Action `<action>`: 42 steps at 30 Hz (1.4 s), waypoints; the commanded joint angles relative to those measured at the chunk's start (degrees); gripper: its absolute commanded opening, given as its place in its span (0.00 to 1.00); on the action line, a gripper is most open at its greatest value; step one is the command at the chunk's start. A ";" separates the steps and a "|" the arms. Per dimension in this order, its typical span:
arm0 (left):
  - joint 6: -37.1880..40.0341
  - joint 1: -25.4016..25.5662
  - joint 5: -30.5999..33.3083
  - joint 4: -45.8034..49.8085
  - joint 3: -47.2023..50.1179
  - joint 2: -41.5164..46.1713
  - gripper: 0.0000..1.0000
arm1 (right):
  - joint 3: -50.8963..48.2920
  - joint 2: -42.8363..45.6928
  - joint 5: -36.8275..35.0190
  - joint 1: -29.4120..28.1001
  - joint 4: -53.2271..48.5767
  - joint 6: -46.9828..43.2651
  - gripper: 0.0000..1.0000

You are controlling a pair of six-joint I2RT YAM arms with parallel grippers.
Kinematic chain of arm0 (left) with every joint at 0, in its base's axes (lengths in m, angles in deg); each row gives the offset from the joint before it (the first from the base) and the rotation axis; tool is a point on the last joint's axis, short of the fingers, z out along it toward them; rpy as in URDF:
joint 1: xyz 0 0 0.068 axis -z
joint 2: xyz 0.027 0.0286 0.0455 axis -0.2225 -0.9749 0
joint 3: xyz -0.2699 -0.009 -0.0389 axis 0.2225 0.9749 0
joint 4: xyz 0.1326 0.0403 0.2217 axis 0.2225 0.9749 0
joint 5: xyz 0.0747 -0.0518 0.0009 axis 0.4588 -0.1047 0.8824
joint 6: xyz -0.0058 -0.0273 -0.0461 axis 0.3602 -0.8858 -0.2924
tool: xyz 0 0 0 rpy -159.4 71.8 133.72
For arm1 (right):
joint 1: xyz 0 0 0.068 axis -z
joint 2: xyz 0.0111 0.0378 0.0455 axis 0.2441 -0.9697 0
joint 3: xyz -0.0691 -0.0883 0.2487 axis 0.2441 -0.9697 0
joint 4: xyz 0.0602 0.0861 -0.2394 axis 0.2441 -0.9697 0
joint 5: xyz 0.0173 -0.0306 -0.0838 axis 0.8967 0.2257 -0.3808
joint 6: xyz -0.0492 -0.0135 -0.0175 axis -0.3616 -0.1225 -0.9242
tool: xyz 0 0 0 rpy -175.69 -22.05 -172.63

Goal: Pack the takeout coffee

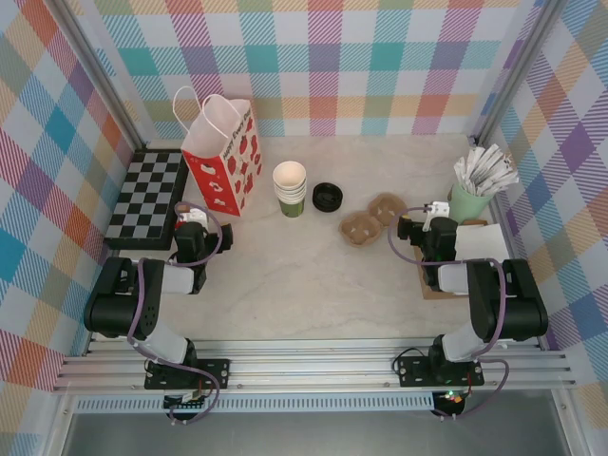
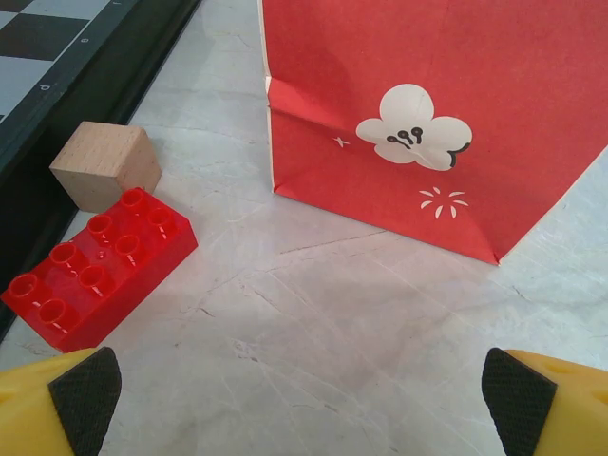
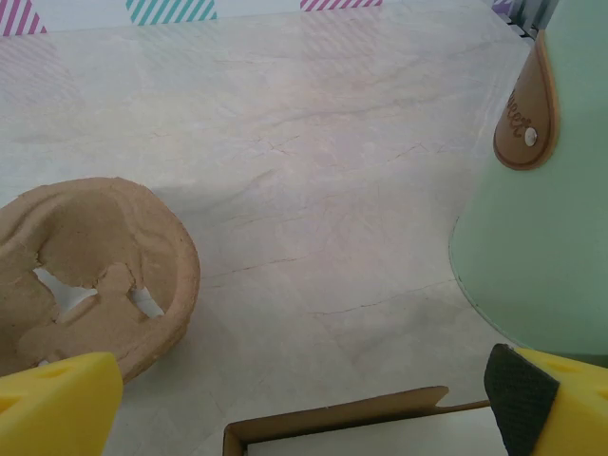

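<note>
The takeout coffee is not yet packed. A stack of lidless green cups [image 1: 290, 187] with white rims stands mid-table, and a loose black lid [image 1: 327, 197] lies just right of it. The red paper bag [image 1: 223, 157] [image 2: 437, 114] stands open at the back left. My left gripper [image 1: 193, 220] [image 2: 304, 399] hovers low in front of the bag, open, nothing between its fingers. Over at the right, my right gripper [image 1: 424, 218] [image 3: 304, 399] is open and empty too, between a brown pulp cup carrier [image 1: 372, 218] [image 3: 85, 266] and a mint holder [image 1: 470, 199] [image 3: 541, 218].
A chessboard [image 1: 144, 197] [image 2: 57, 38] lies along the left wall. A red toy brick [image 2: 100, 266] and a wooden cube [image 2: 103, 163] sit beside it, near my left gripper. The mint holder carries white packets. A cardboard box [image 1: 475, 247] [image 3: 332, 427] lies under my right wrist.
</note>
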 commanded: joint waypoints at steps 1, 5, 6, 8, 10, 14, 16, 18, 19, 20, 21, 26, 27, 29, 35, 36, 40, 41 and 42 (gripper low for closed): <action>0.27 0.06 -0.43 -2.02 -0.60 0.48 1.00 | -0.09 0.01 -0.32 0.11 2.51 0.70 1.00; 0.29 0.08 -0.48 -2.03 -0.60 0.48 1.00 | 0.00 0.02 -0.34 0.10 2.47 0.79 1.00; 0.24 0.11 -0.50 -2.03 -0.64 0.44 1.00 | -0.04 0.02 -0.32 0.11 2.47 0.73 1.00; 0.24 0.06 -0.47 -2.05 -0.60 0.48 1.00 | -0.03 0.01 -0.26 0.15 2.47 0.79 1.00; 0.27 0.10 -0.50 -1.94 -0.68 0.48 1.00 | 0.00 0.01 -0.25 0.13 2.47 0.80 1.00; 0.32 0.07 -0.47 -2.02 -0.64 0.48 1.00 | 0.09 0.05 -0.18 0.22 2.30 0.84 1.00; 0.57 0.17 -0.67 -0.98 -0.93 1.02 1.00 | -0.07 0.08 -0.07 0.20 2.46 0.80 1.00; 0.78 0.55 0.05 6.50 -4.12 3.35 1.00 | -0.18 0.26 0.00 0.21 2.68 0.73 1.00; -0.21 0.92 2.38 15.03 -7.27 5.61 1.00 | 0.18 0.65 0.58 0.21 1.58 0.56 1.00; -2.41 0.93 3.96 21.23 -10.29 7.41 1.00 | 0.43 0.88 1.55 0.24 1.04 0.12 1.00; -4.37 1.06 4.81 26.99 -12.45 9.47 1.00 | 0.50 1.18 2.66 0.22 0.72 -0.44 1.00; -14.96 10.51 19.73 45.71 -19.59 20.00 1.00 | 7.60 10.10 5.31 -0.53 -20.72 -0.05 1.00; -16.51 12.94 22.38 49.50 -22.20 20.55 1.00 | 9.95 11.96 6.22 -0.50 -26.48 1.38 1.00; -21.22 17.85 26.03 57.54 -28.63 21.15 1.00 | 14.52 15.41 8.95 -0.66 -35.73 5.43 1.00; -31.89 20.76 8.57 76.04 -48.78 14.77 1.00 | 25.51 19.49 18.75 -1.55 -52.89 18.60 1.00; -32.07 20.75 5.89 77.87 -51.78 12.32 1.00 | 26.26 19.52 20.17 -1.79 -52.74 20.03 1.00; -29.97 20.80 -3.86 88.90 -67.54 -0.52 0.96 | 32.19 17.77 19.37 -3.68 -55.03 24.91 1.00; -29.33 20.80 -4.74 92.62 -72.34 -4.16 0.92 | 34.28 16.82 17.88 -4.27 -57.20 25.50 1.00; -28.90 20.79 -5.11 95.88 -75.92 -7.25 0.88 | 35.79 16.08 17.07 -4.76 -58.69 25.57 1.00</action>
